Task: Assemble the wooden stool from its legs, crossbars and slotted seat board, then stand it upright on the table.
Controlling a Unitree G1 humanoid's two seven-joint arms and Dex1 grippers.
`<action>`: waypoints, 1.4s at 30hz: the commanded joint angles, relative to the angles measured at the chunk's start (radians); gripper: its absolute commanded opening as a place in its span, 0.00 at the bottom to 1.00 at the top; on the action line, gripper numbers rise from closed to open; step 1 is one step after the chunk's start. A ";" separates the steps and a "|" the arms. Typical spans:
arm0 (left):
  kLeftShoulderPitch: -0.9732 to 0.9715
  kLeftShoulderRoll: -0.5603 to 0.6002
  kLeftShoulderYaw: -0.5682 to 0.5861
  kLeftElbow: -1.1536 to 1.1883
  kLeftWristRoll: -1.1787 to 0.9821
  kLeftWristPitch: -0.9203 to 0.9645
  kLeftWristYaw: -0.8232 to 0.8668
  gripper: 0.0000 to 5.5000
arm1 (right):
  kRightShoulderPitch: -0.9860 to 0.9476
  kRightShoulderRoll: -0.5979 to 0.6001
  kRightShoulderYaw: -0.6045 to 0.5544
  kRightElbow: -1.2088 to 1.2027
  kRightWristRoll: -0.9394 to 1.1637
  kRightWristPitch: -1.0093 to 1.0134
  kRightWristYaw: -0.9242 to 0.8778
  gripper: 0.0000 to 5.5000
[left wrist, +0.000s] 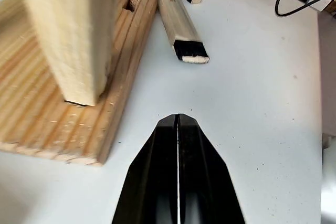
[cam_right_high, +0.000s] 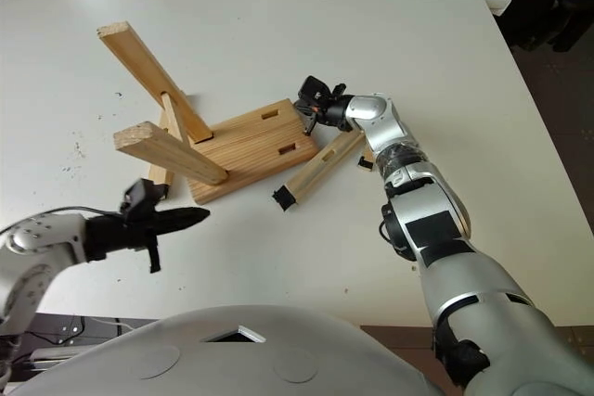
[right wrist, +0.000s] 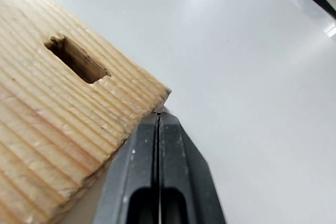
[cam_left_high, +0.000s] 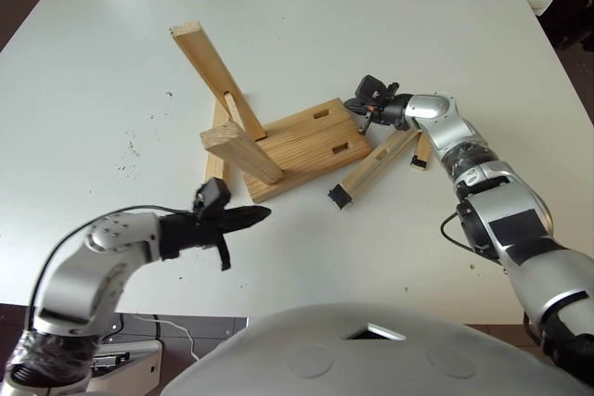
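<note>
Hovering low over the desk (cam_left_high: 102, 81), my left tool (cam_left_high: 260, 215) is clenched on nothing, its tip near the front corner of the seat board (cam_left_high: 306, 141). The board lies flat on the desk with its slotted face up. Two legs are set into it on the side toward my left arm. The far leg (cam_left_high: 212, 71) leans up and away from me. The near leg (cam_left_high: 243, 151) tilts out toward my left tool, and the left wrist view shows its foot seated in the board.

My right tool (right wrist: 158, 116) is also clenched and holds nothing. Its tip sits at the board's far right corner, so close that I cannot tell whether it touches. Two slots (cam_left_high: 320, 114) on that side of the board are open.

A loose leg (cam_left_high: 371, 166) with a black end lies on the desk just beside the board's right edge. A short stick (cam_left_high: 421, 153), also black at one end, lies near it by my right forearm. Another strip of wood (cam_left_high: 215, 164) lies along the board's left edge, partly hidden behind the near leg.
</note>
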State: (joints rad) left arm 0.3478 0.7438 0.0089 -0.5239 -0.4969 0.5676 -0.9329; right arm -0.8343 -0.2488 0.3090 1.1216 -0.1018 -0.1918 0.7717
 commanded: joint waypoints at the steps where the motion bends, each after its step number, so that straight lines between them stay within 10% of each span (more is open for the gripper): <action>1: -0.032 -0.037 -0.106 0.057 0.139 -0.023 0.110 0.00 | -0.027 0.027 0.022 0.050 -0.049 -0.033 0.077 0.00; 19: 0.007 -0.036 -0.064 0.069 0.138 -0.027 0.167 0.00 | -0.078 0.108 -0.120 0.105 0.012 0.007 0.147 0.00; 42: -0.324 -0.231 -0.071 0.323 0.222 -0.053 0.355 0.00 | 0.151 -0.067 0.110 -0.138 -0.109 -0.016 0.434 0.00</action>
State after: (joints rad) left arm 0.0880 0.5311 -0.0585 -0.2373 -0.2893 0.5313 -0.5853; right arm -0.8175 -0.3055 0.3487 0.9971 -0.1564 -0.2467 1.1254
